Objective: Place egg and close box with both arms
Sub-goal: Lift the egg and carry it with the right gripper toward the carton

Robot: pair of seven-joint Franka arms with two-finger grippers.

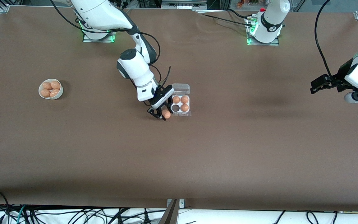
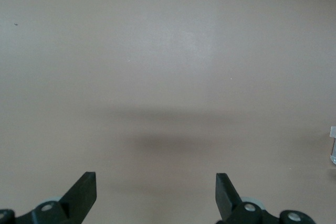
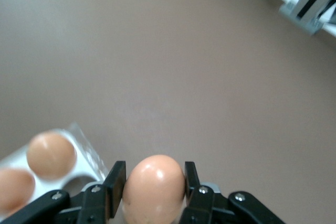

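The right gripper (image 1: 163, 115) hangs over the tabletop (image 1: 179, 155) just beside the box (image 1: 181, 105), at the box's corner toward the right arm's end and nearer the front camera. Its jaws are closed on the egg (image 1: 166, 114), which sits squarely between the two fingers (image 3: 116, 181), pinched at its sides with its rounded end poking out past the fingertips. In the right wrist view the egg (image 3: 154, 187) fills the gap between the jaws, and the box (image 3: 84, 148) shows close alongside. The box rests on the tabletop with its clear lid (image 1: 181, 88) folded back flat toward the robots' bases. Three cells hold brown eggs (image 1: 184, 99); the fourth cell (image 1: 176, 108), the one closest to the held egg, is dark and unfilled. A white bowl (image 1: 51, 89) with four more eggs stands well apart toward the right arm's end. The left gripper (image 1: 320, 84) waits over bare tabletop at the left arm's end, jaws spread wide, holding nothing.
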